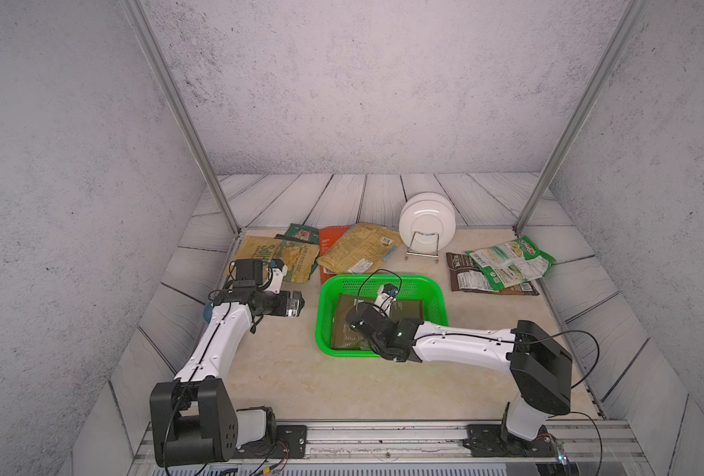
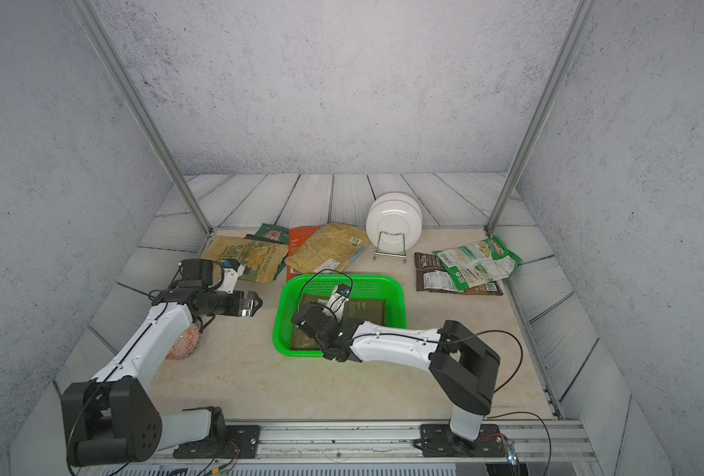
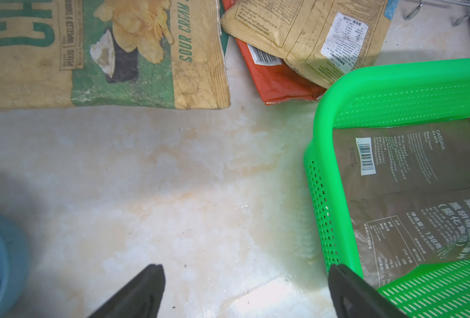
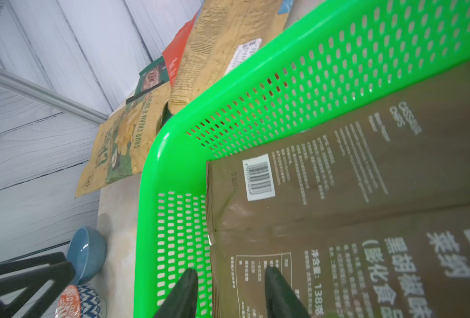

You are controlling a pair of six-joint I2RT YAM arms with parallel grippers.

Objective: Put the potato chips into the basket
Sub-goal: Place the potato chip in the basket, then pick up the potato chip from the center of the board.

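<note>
- Potato chips [image 2: 476, 263] lie mostly outside the basket [image 3: 323, 124]. Only the olive bag [image 3: 410, 176] rests flat on its floor, and the rest sit on the table beyond it and to its right.
- Right gripper [image 4: 229, 269] hangs above the basket, fingers parted and holding nothing, with the olive bag's edge beneath them. A low, slanted pass could snag that edge and drag the bag back out.
- The right fingers are clear of the mesh wall, but a low sideways retreat may hook the rim and shove the light basket.
- Left gripper [image 3: 246, 268] hovers wide open and empty over bare table beside the basket. Two arms working this near each other risk a collision.
- Orange-red bag [image 1: 329, 243] lies pinned under the mustard-yellow bag [image 1: 356, 249], so pulling either one may drag the other along.
- White plates [image 1: 426, 224] stand in a rack just beside the mustard-yellow bag, where a careless reach could topple them.
- Flat bags offer little to pinch, so fingers may skid off.
- The olive bag covers much of the floor, so later bags must stack on it and may slide over the shallow rim.
</note>
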